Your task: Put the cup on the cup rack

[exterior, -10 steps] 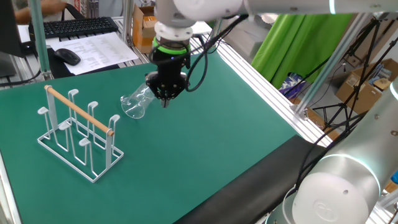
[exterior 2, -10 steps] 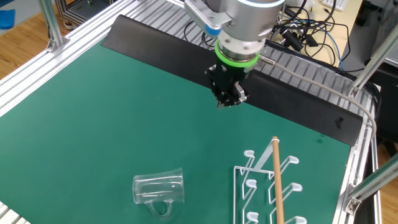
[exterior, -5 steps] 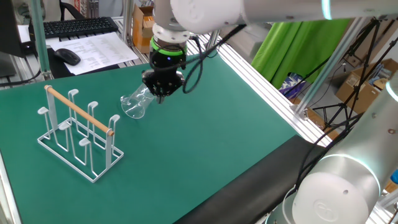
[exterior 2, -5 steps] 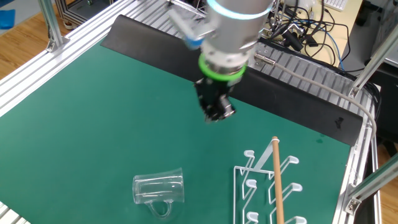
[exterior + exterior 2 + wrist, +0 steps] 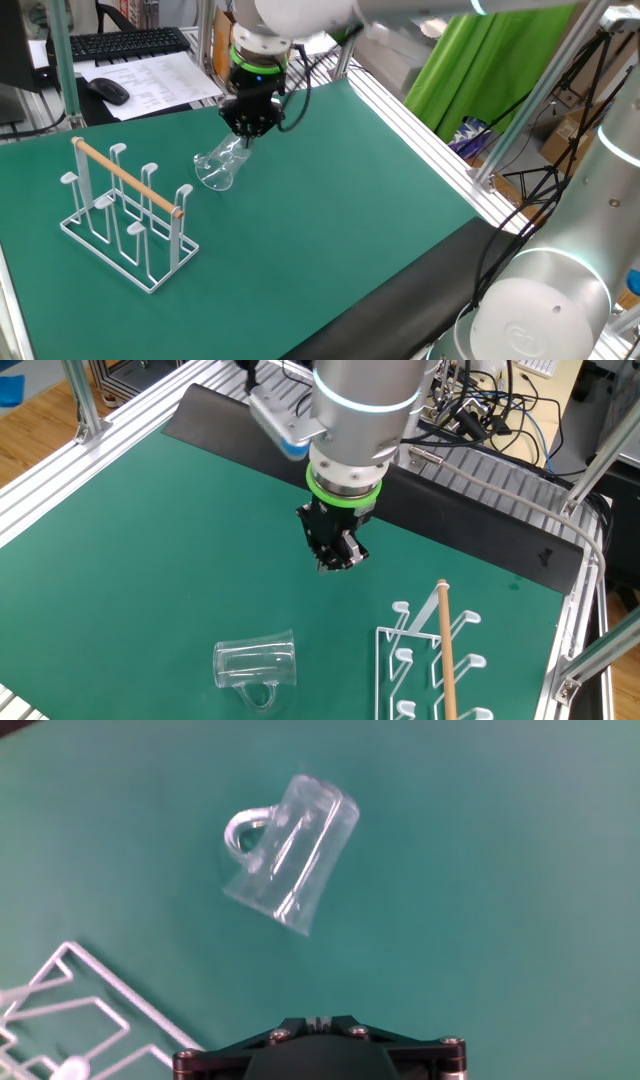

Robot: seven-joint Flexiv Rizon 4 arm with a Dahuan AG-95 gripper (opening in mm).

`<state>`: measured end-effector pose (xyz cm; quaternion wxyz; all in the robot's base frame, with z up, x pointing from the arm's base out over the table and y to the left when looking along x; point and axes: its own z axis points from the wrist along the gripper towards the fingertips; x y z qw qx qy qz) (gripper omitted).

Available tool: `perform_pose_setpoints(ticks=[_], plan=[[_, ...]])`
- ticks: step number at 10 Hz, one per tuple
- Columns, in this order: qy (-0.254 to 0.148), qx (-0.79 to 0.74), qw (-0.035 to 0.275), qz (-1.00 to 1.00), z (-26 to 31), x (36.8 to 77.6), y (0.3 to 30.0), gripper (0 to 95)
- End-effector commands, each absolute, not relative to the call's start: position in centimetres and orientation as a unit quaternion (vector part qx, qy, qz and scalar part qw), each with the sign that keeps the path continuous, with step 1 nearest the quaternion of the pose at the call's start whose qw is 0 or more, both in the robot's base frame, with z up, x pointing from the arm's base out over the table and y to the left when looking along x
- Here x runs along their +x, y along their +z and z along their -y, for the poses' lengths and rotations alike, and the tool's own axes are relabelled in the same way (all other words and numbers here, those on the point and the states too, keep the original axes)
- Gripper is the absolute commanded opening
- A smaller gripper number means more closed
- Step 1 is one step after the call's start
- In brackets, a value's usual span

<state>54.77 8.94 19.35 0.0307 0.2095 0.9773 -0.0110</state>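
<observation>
One small clear glass cup (image 5: 256,663) with a loop handle and a flared mouth lies on its side on the green table mat (image 5: 150,560), apart from everything else. One white wire cup rack (image 5: 125,215), with a rectangular base, six upright pegs and a single light wooden rod across its top, stands upright on the mat near the cup, not touching it. The cup's mouth faces toward the rack. One black two-finger gripper (image 5: 335,563) under a green-ringed wrist hangs above the mat, pointing down, on the side of the cup toward the rack. Its fingers are pressed fully together and hold nothing. In the hand view the cup (image 5: 288,855) lies ahead of the gripper with a corner of the rack (image 5: 90,1020) beside it.
</observation>
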Motion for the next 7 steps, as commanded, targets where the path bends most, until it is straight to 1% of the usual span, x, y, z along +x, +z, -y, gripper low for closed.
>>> perform_pose_setpoints(ticks=[1,4,5,6,7], plan=[[-0.009,0.217,0.034,-0.976,-7.9,55.9,18.4,0.0],[-0.010,0.230,0.036,-0.972,-7.3,56.6,17.4,0.0],[-0.010,0.246,0.037,-0.969,-7.2,56.7,17.3,19.0],[-0.016,0.265,0.040,-0.963,-7.2,56.7,17.3,76.0],[-0.016,0.275,0.045,-0.960,-7.2,56.8,17.2,95.0]])
